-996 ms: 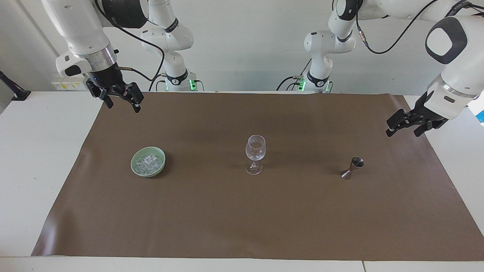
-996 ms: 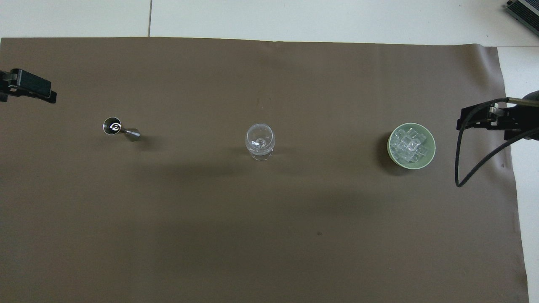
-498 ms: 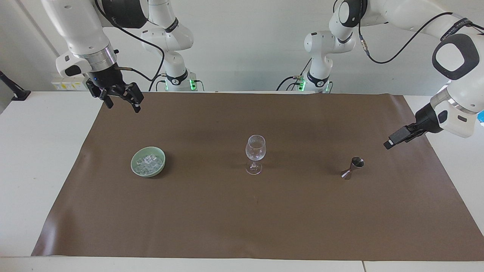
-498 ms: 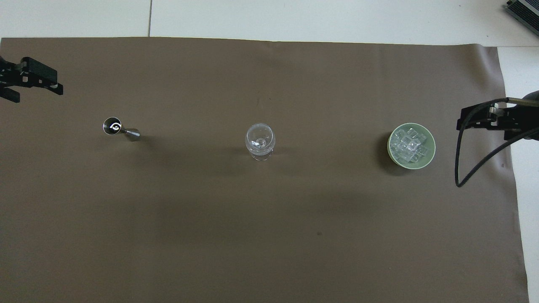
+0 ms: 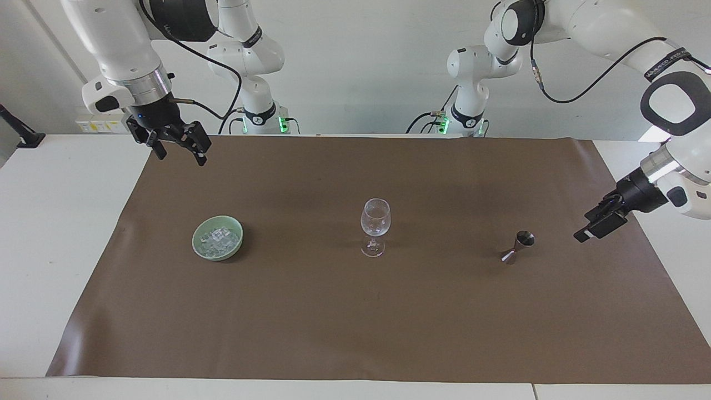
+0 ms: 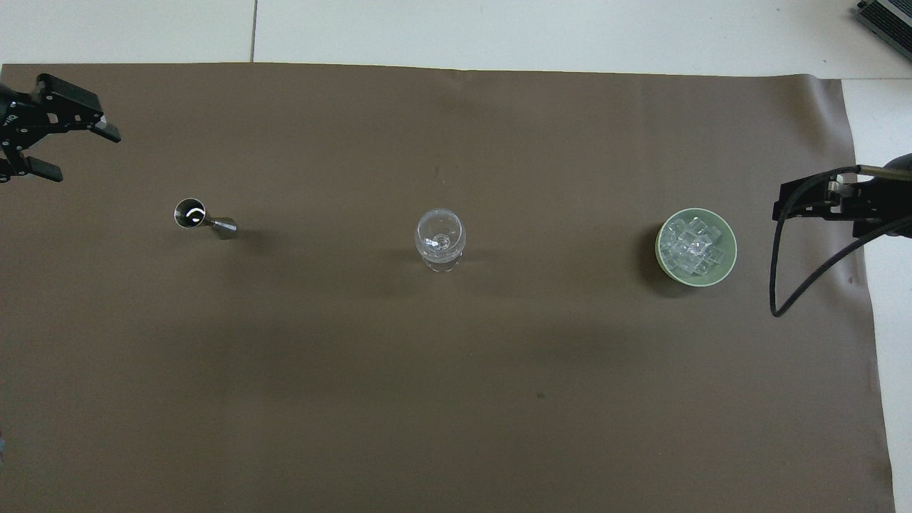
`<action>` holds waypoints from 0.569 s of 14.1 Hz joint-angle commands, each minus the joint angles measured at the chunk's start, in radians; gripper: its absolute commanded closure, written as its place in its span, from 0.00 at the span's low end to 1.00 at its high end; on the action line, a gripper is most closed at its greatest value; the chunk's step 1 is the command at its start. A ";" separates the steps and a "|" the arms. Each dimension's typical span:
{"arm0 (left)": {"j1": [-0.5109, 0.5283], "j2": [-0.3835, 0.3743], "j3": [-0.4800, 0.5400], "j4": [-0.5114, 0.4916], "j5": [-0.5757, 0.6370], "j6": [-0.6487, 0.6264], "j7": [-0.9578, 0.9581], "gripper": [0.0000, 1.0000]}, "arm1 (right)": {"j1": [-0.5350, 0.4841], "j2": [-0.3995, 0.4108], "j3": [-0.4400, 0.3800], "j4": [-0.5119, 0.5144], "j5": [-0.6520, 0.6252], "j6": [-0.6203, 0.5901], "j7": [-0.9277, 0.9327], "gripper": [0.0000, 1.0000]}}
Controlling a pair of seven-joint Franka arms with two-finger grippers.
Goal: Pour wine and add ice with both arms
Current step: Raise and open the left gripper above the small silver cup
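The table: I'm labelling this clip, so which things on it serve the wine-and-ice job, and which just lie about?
For the job: ice in green bowl; stemmed glass; metal jigger; open left gripper; open right gripper.

Lying about: brown mat; grey device at the table corner.

Bare mat (image 5: 355, 322) surrounds the wine glass (image 5: 375, 226); only the ice bowl (image 5: 218, 238) and jigger (image 5: 517, 247), well apart toward either end, obstruct passage.

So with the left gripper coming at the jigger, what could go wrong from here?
The jigger is narrow-waisted and stands free on the mat; a slightly off approach by the open left gripper could tip it. The stemmed glass is top-heavy and could topple if bumped. The right gripper waits open, above the mat.
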 commanded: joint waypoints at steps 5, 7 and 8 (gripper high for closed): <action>0.004 -0.051 0.008 -0.109 0.002 0.087 -0.116 0.00 | -0.006 -0.021 0.001 -0.023 0.023 -0.004 -0.020 0.00; 0.004 -0.049 0.008 -0.105 -0.001 0.081 -0.164 0.00 | -0.006 -0.021 0.001 -0.023 0.025 -0.004 -0.020 0.00; 0.003 -0.051 0.006 -0.105 -0.005 0.073 -0.167 0.00 | -0.006 -0.021 0.001 -0.023 0.025 -0.004 -0.020 0.00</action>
